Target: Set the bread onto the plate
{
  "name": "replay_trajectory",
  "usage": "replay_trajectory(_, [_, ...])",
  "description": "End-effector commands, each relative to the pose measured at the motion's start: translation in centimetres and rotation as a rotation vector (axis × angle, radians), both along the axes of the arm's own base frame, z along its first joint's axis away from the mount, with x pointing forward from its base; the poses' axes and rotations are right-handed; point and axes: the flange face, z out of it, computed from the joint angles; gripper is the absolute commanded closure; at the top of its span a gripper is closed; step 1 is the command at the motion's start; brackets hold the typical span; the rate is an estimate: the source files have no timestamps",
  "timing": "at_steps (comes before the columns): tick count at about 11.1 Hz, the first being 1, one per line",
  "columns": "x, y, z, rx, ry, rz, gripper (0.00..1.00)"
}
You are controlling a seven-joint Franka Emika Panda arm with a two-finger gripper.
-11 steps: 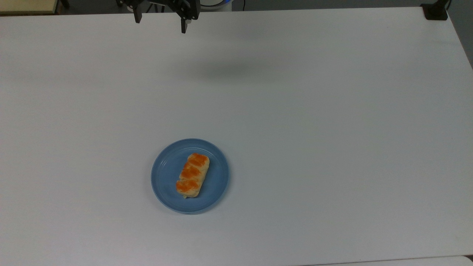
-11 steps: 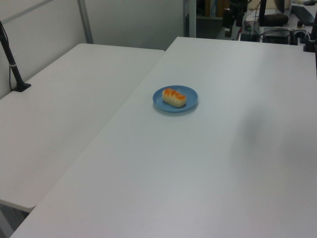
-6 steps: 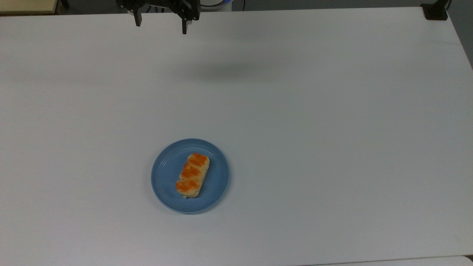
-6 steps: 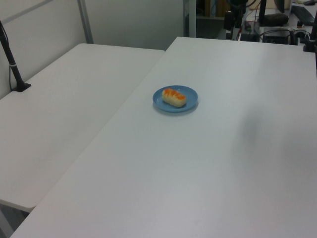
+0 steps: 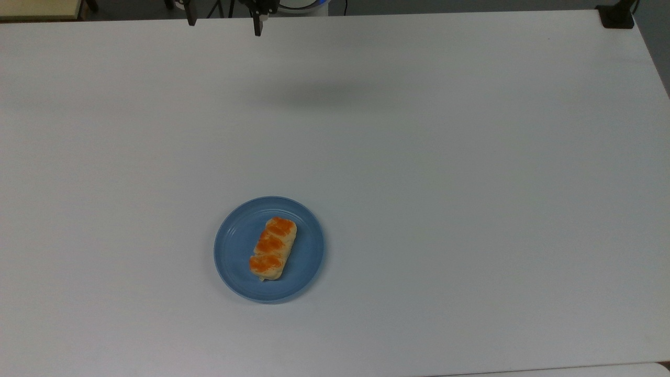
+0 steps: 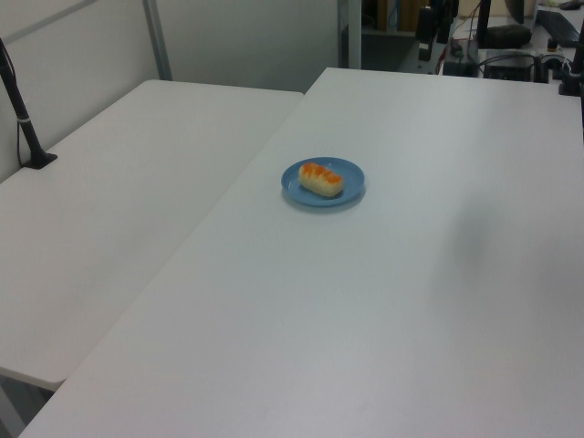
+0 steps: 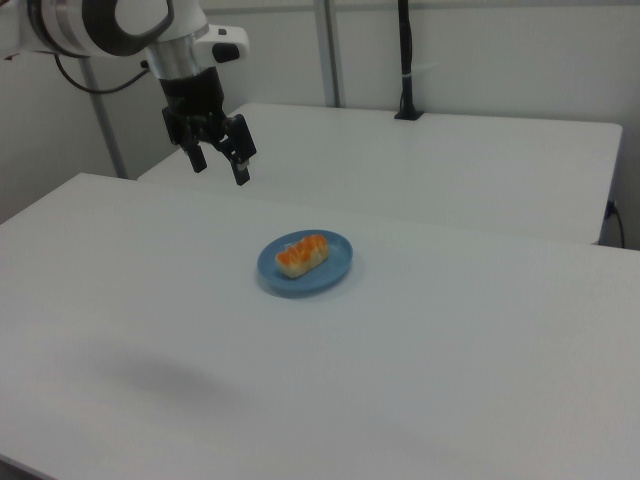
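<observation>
- Already the bread (image 5: 272,248) lies on the plate (image 5: 234,246); task looks done.
- The gripper (image 7: 218,165), spread wide and empty, has retreated farther toward the top view's twelve o'clock.

Bread (image 6: 320,179) lying on plate (image 6: 351,189), mid white table (image 6: 383,301).

Top view: straight down from high above the table (image 5: 471,183), plate (image 5: 235,251) toward 7 o'clock. Left view: oblique, farther back, along the table's length, plate (image 6: 351,178) near 12 o'clock. Right view: nearer, lower, from the opposite end. Shared by all: plate and surrounding tabletop.
</observation>
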Motion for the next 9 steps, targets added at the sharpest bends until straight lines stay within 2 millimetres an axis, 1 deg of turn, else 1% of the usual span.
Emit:
replay_trajectory(1, [-0.83, -1.28, 0.32, 0.051, -0.029, -0.006, 0.00])
replay_trajectory(9, [-0.86, -1.45, 0.18, 0.051, -0.022, -0.011, 0.00])
